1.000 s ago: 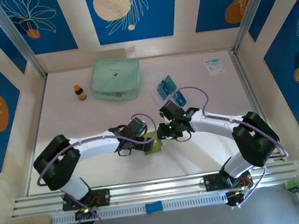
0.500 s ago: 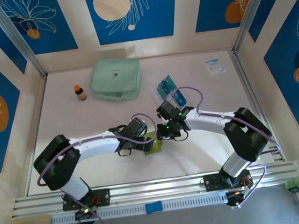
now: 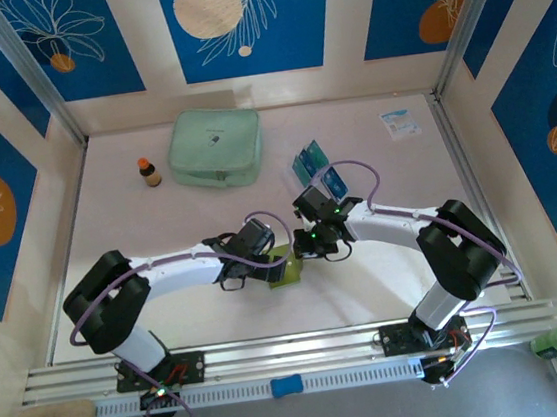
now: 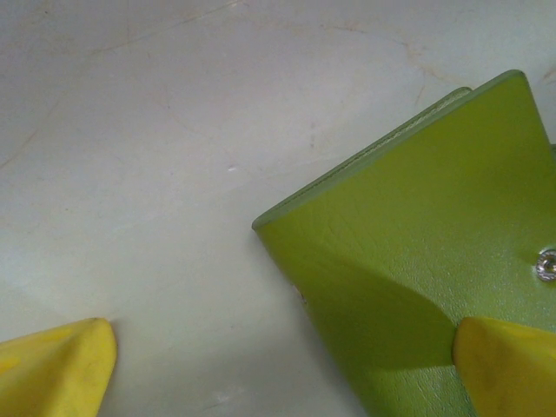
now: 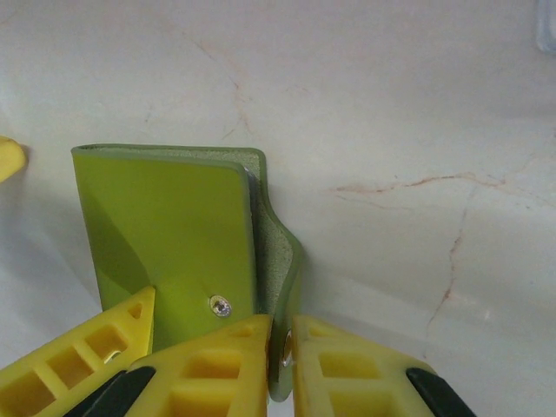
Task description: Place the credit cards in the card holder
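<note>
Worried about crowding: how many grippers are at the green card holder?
2. The left gripper stands open, one fingertip over the card holder; the right gripper pinches its flap.

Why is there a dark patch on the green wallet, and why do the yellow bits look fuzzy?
Left wrist view: the dark patch on the card holder is a shadow; the yellow jaws sit too near the lens, so they blur. Right wrist view: jaws sharper, the snap button glints. Top external view: uneven light.
</note>
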You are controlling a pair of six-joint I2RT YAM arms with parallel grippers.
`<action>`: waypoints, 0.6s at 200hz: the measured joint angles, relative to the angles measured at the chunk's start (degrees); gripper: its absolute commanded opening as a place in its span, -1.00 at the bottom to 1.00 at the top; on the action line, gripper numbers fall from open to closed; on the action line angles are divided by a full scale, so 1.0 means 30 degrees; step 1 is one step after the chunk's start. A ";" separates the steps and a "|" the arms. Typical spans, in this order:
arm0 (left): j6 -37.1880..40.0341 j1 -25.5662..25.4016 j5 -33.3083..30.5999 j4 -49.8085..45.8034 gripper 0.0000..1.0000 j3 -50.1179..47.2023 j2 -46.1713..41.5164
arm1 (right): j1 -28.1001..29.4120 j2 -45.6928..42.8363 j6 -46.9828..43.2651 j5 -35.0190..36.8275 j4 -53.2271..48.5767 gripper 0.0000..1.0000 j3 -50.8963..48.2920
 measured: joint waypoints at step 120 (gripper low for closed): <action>0.0000 -0.0007 0.0007 0.0000 1.00 0.0000 0.0000 | -0.0102 0.0000 0.0015 0.0000 0.0015 -0.64 -0.0007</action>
